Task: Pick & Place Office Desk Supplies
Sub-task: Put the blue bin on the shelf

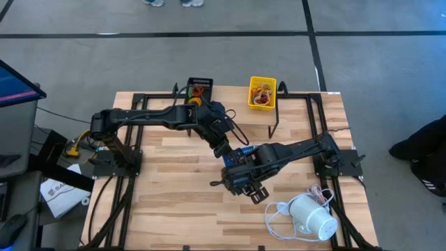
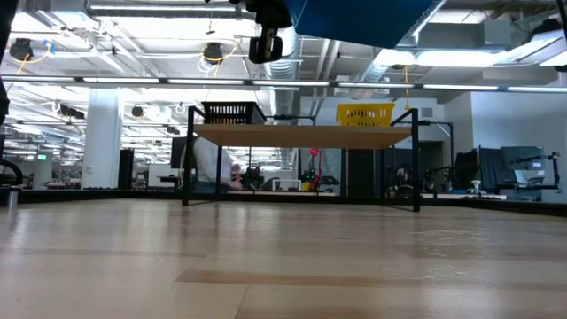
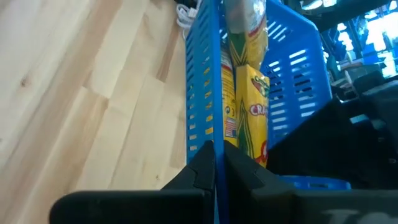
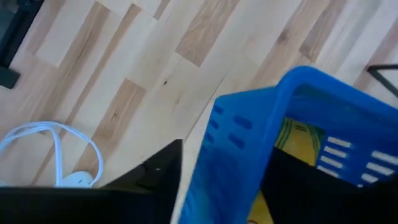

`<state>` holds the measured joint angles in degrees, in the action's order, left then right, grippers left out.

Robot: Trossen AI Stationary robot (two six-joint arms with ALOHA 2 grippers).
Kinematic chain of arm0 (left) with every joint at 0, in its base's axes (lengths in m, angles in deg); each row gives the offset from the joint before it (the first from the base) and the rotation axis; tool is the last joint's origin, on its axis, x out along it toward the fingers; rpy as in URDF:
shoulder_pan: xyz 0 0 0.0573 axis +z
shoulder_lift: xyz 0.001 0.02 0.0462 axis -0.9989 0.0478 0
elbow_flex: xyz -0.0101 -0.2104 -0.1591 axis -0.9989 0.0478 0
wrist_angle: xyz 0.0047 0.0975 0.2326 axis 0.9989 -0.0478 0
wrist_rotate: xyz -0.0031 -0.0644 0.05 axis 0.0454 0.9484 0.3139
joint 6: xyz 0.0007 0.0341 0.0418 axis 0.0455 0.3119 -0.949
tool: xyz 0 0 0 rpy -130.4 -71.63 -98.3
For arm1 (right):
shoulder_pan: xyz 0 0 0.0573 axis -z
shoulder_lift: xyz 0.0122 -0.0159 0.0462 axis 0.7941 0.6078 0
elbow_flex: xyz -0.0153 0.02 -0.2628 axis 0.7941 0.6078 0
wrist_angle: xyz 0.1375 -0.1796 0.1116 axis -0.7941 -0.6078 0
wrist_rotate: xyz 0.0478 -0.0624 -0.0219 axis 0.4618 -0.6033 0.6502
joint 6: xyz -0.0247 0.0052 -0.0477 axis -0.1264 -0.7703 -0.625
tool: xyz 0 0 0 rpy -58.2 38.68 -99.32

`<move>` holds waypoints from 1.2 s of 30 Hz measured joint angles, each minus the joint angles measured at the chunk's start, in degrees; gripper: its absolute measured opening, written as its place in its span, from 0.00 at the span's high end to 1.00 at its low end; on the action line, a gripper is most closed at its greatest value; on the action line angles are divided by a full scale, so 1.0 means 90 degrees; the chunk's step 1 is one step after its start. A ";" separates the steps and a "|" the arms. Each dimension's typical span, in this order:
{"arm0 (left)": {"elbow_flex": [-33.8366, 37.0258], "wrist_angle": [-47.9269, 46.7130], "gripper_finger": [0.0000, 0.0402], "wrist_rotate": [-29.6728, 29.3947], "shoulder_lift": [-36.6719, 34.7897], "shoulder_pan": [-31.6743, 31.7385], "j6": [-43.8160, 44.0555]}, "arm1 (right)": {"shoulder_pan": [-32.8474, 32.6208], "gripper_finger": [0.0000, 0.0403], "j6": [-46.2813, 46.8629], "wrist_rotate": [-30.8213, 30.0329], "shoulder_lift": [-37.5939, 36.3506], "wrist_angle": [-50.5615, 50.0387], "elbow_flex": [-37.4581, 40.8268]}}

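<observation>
1. The left gripper (image 3: pixel 214 165) is clamped on the wall of the blue tray (image 3: pixel 202 81); its two dark fingers (image 3: pixel 196 171) press together on the slatted rim.
2. Inside that tray stands a yellow crayon box (image 3: pixel 249 106), upright against the gripped wall, with a clear-wrapped item above it that is too blurred to name.
3. The right gripper (image 4: pixel 217 186) straddles another wall of the same blue tray; one dark finger (image 4: pixel 158 168) sits outside the wall, apart from it, so its jaws stand parted around the rim rather than pinching it.
4. In the high view both grippers meet over the middle of the table (image 1: pixel 174 202), the left arm (image 1: pixel 153 117) reaching in from the left and the right arm (image 1: pixel 300 148) from the right; the tray between them shows only as a sliver of blue.
5. Nearer the front right of the table lies the white device (image 1: pixel 312 217) with its cord (image 1: pixel 279 213) looped beside it, well apart from the grippers.
6. At the far edge sit the black mesh tray (image 1: pixel 199 88) and the yellow tray (image 1: pixel 263 93), each holding small coloured pieces; the yellow one shows red and orange loops.
7. Beyond the table, the low view shows a person seated far back in the room.
</observation>
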<state>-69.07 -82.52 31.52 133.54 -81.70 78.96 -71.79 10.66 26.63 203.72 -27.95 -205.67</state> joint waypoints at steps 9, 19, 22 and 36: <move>-0.0016 0.0013 0.99 -0.0524 -0.0510 0.0223 -0.0306 | -0.0049 0.38 0.0768 -0.0587 -0.0650 -0.0027 -0.0143; -0.0014 -0.0648 1.00 -0.1342 -0.0679 0.0467 -0.0812 | 0.0119 0.38 0.1007 -0.2641 -0.1505 -0.0016 -0.0149; -0.0014 -0.0624 1.00 -0.1396 -0.0679 0.0614 -0.0810 | 0.0249 0.38 0.1281 -0.2974 -0.1700 -0.0016 -0.0149; -0.0004 -0.0205 1.00 -0.3629 -0.1243 0.1947 -0.0097 | 0.0659 0.38 0.1768 -0.4103 -0.2422 -0.0012 -0.0149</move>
<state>-69.11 -84.37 -1.15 122.36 -64.18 78.09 -65.86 26.57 -10.29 181.92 -28.06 -207.01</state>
